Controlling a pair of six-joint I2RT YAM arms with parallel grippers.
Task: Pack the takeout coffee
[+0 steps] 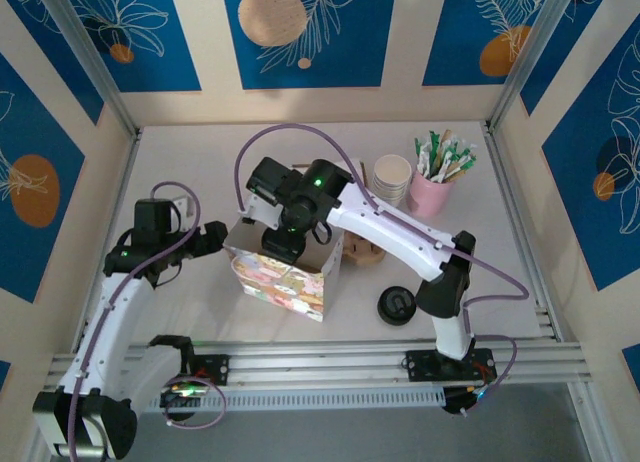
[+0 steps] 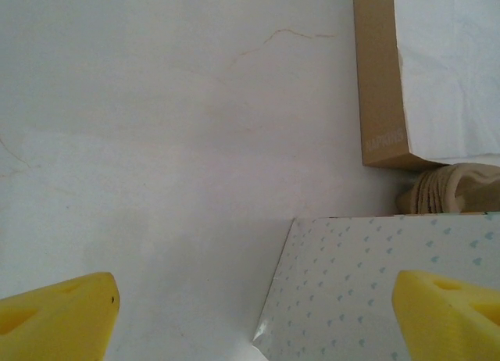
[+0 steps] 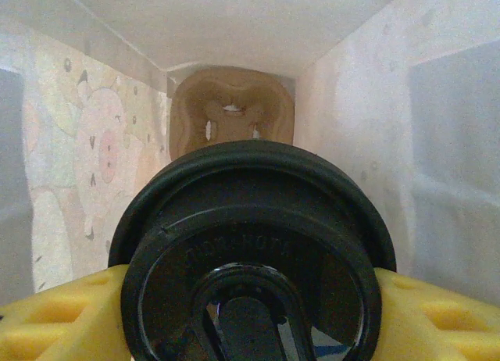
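A tan moulded-pulp carrier tray (image 3: 232,111) lies at the bottom of the pig-print paper bag (image 1: 285,279), seen from inside in the right wrist view. My right gripper (image 3: 250,298) reaches down into the bag's mouth (image 1: 283,244) and is shut on a black round lid (image 3: 251,236); yellow pads (image 3: 55,314) press both its sides. Whatever is under the lid is hidden. My left gripper (image 1: 212,239) hovers open just left of the bag, its fingers (image 2: 55,318) wide apart over the bag's dotted side (image 2: 375,283).
A stack of tan pulp carriers (image 1: 362,250) sits right of the bag, with a brown napkin box (image 2: 387,72) behind. A second black lid (image 1: 396,305) lies near the front. White paper cups (image 1: 392,178) and a pink cup of sachets (image 1: 432,190) stand at the back right.
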